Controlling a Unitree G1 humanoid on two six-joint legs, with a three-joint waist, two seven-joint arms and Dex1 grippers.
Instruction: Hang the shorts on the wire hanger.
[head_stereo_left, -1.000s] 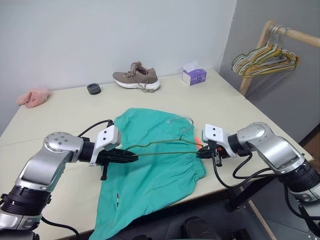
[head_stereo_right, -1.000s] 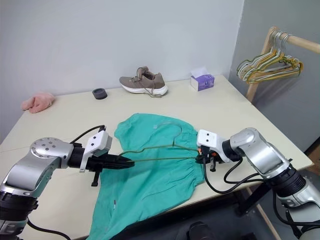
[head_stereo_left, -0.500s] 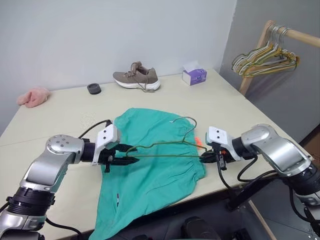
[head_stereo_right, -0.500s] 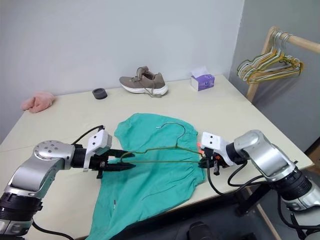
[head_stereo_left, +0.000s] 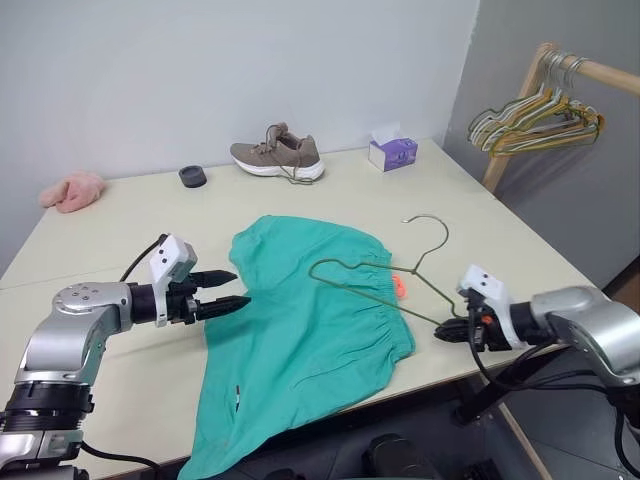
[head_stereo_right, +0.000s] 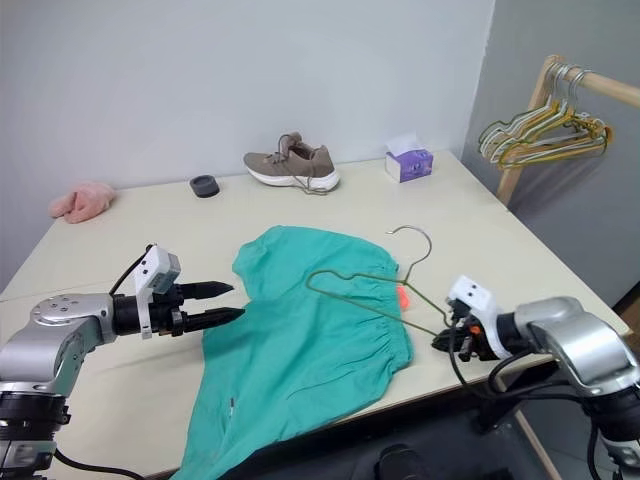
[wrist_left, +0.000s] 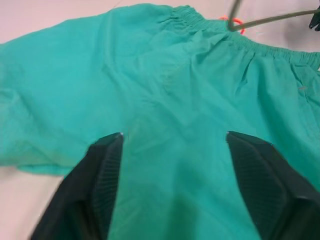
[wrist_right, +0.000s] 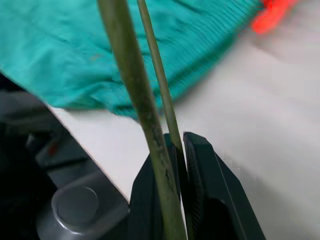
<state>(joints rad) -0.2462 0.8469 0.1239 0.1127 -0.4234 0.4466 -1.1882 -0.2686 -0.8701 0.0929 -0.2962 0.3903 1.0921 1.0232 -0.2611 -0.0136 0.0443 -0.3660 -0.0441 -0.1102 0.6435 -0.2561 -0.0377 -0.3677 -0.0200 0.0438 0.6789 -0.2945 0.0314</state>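
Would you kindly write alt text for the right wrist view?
The right gripper is shut on the wire hanger, pinching its thin wire between the black fingers. Beyond lie the teal shorts on the pale table.

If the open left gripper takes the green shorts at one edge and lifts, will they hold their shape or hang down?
The shorts would probably droop: the thin cloth lies flat and wrinkled, one leg already hanging over the table edge. They look light, so the left gripper should lift them easily. The gathered waistband may bunch, unlike the stiff wire hanger pinched by the right gripper.
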